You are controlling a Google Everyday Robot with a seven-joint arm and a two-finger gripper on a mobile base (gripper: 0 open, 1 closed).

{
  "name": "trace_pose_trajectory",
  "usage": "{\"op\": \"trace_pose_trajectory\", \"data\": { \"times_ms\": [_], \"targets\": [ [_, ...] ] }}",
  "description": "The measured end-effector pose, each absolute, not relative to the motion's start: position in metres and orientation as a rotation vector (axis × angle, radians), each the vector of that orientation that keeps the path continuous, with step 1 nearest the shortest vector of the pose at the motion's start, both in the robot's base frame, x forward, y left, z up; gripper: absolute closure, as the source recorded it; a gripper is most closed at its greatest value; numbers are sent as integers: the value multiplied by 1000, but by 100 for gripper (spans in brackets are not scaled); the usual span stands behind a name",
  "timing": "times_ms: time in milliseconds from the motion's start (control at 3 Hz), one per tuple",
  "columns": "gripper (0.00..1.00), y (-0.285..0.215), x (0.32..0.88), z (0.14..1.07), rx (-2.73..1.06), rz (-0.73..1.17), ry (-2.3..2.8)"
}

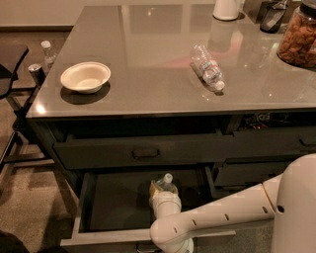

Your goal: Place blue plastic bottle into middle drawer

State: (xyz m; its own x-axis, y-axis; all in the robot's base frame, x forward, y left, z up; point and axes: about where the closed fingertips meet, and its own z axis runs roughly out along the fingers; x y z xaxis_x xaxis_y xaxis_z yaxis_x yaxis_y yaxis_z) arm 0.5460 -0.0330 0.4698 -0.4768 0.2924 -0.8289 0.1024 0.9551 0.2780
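The middle drawer [85, 207] is pulled open below the counter, dark inside with a pale rim. The blue plastic bottle [167, 181] stands upright in it, only its white cap and clear neck showing above my arm. My gripper [160, 189] is down in the drawer around the bottle, mostly hidden behind my white wrist [165, 205].
A smaller ribbed clear bottle [206, 67] lies on the grey counter, with a white bowl [85, 76] at the left. A white jug [226, 8] and a snack jar [297, 37] stand at the back right. The drawer above [143, 152] is shut. A chair [10, 64] stands left.
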Motion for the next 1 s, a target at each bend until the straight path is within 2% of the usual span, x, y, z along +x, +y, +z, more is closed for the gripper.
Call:
{"op": "trace_pose_trajectory", "data": {
  "times_ms": [1000],
  "targets": [
    [100, -28, 550, 459, 181, 190, 2041]
  ]
}}
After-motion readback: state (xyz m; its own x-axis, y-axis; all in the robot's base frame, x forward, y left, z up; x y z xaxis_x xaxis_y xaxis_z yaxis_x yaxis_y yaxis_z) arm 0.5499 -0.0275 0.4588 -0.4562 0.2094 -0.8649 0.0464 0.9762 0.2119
